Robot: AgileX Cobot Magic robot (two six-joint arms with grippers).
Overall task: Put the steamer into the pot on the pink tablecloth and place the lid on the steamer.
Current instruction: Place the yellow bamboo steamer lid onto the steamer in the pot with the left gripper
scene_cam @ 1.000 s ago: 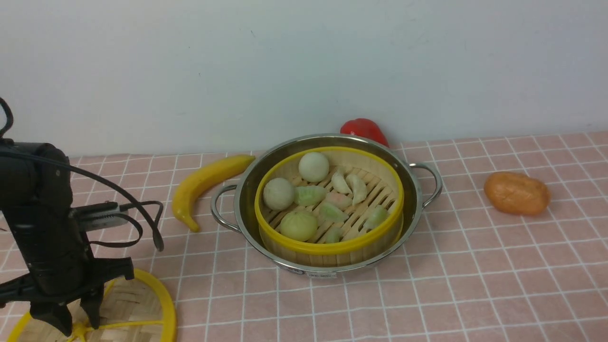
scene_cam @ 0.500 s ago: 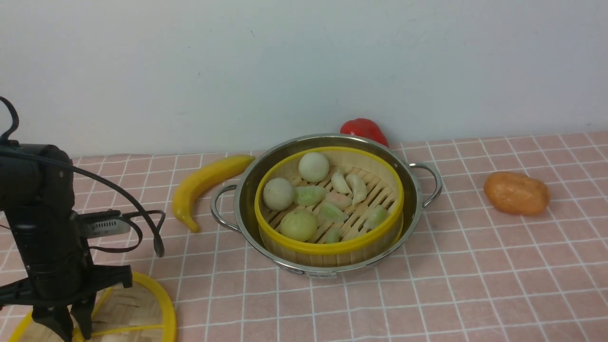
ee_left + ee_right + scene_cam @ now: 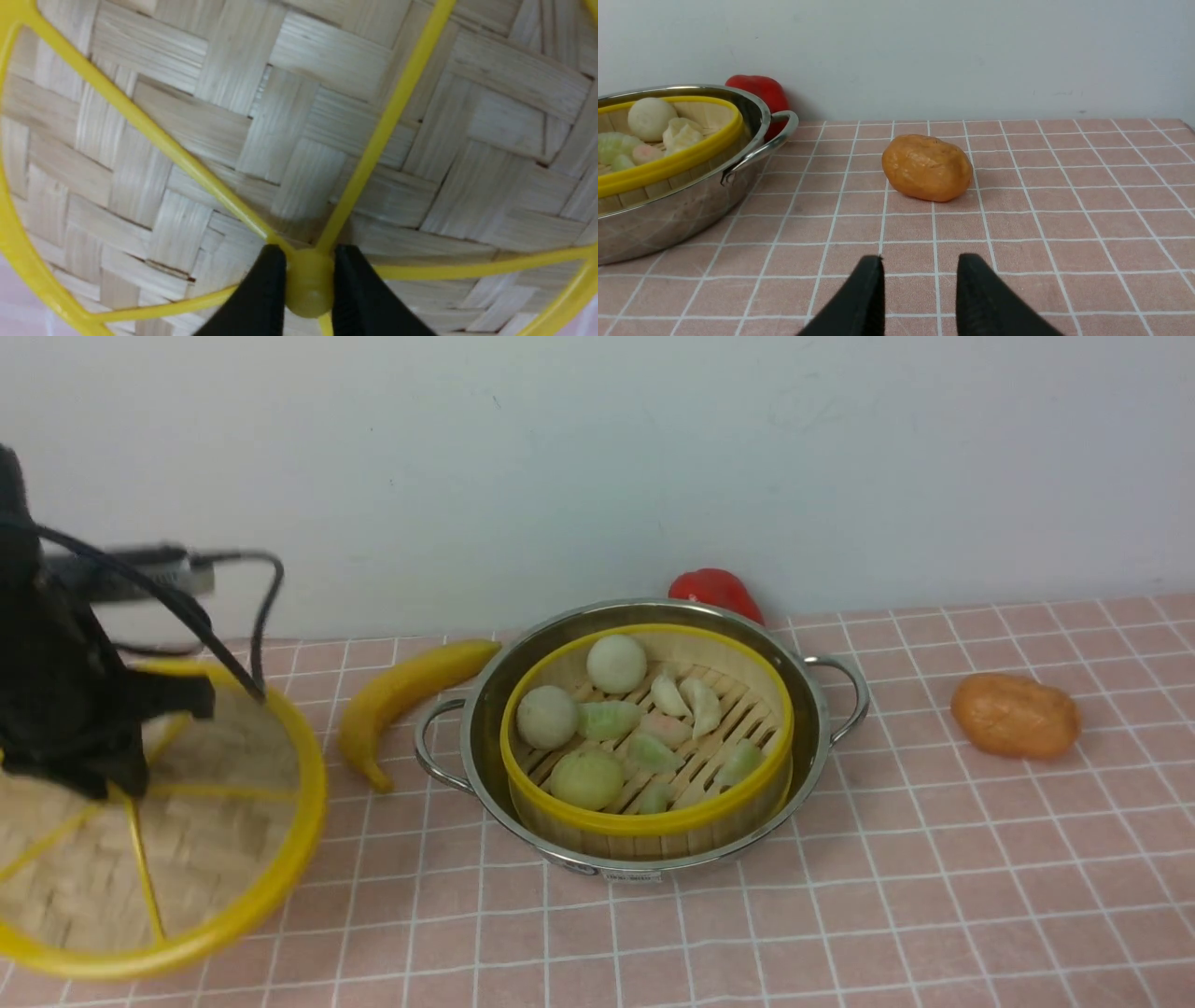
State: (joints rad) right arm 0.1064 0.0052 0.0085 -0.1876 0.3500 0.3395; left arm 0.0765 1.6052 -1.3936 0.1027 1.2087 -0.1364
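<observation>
The steamer (image 3: 653, 823), a bamboo basket with a yellow rim, sits inside the steel pot (image 3: 481, 737) on the pink tablecloth (image 3: 934, 896). The woven lid (image 3: 205, 821) hangs tilted in the air at the far left, off the cloth. My left gripper (image 3: 117, 789) is shut on the lid's yellow central hub; in the left wrist view the lid (image 3: 299, 116) fills the frame and the gripper (image 3: 309, 280) pinches the hub from both sides. My right gripper (image 3: 920, 280) is open over bare cloth, to the right of the pot (image 3: 668, 219) and steamer (image 3: 668, 163).
Buns and dumplings (image 3: 616, 663) lie in the steamer. A yellow banana (image 3: 401, 695) lies just left of the pot, a red pepper (image 3: 714, 590) behind it at the wall. An orange potato-like lump (image 3: 1015, 714) rests on the cloth to the right.
My left gripper has shut on the lid's hub and lifted the lid from the cloth's near left corner; it now hangs higher and tilted. Pot and steamer have not moved.
</observation>
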